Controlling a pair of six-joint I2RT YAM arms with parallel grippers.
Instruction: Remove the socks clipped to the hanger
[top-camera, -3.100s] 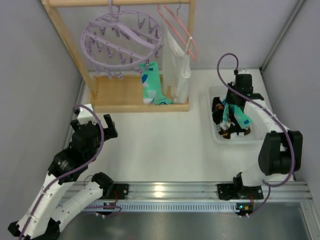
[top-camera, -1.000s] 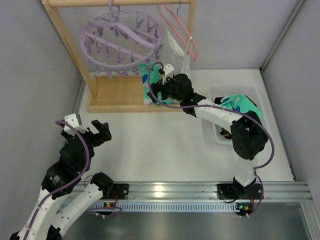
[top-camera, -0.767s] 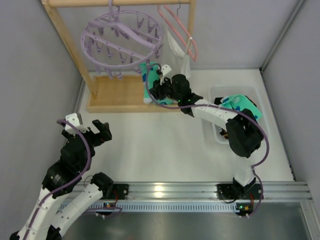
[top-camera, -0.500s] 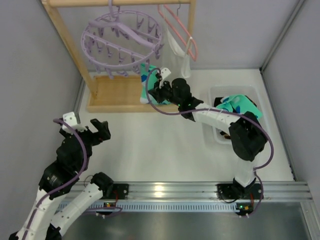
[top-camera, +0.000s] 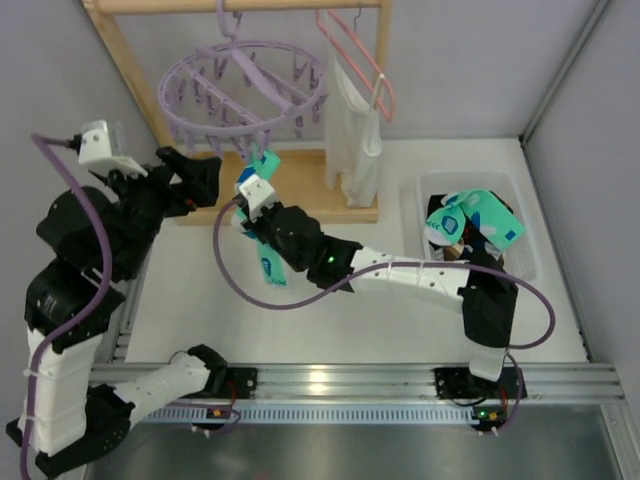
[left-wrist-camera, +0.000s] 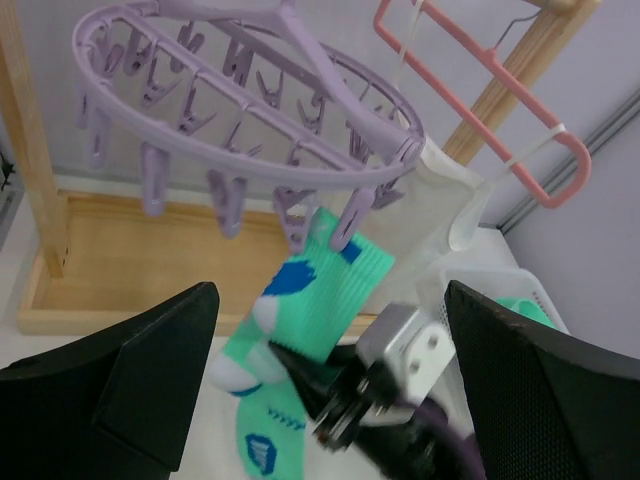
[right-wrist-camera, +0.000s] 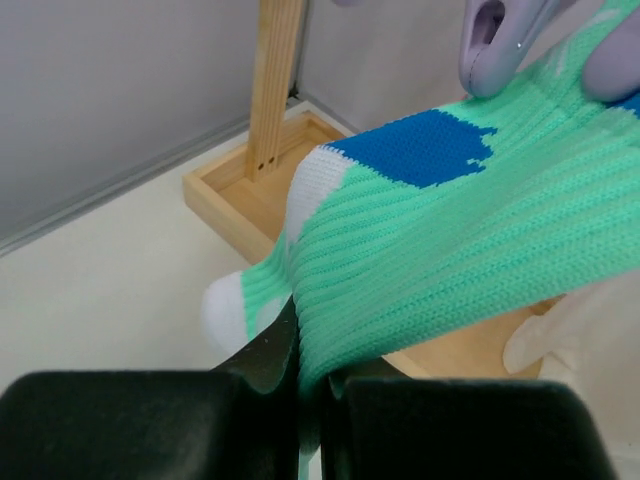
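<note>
right end effector (right-wrist-camera: 308, 385) pinches the mint sock (right-wrist-camera: 450, 250) clipped to the lavender hanger (left-wrist-camera: 250, 110); left end effector (left-wrist-camera: 327, 330) gapes wide.

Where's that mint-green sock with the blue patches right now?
In the left wrist view the mint-green sock hangs mid-frame from a clip on the lavender hanger, just left of the white garment, its lower part pinched in the right gripper.

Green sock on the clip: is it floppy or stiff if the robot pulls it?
Probably floppy: the green sock bends and stretches where the right gripper pinches it. Likely light too, since a small clip holds it up.
</note>
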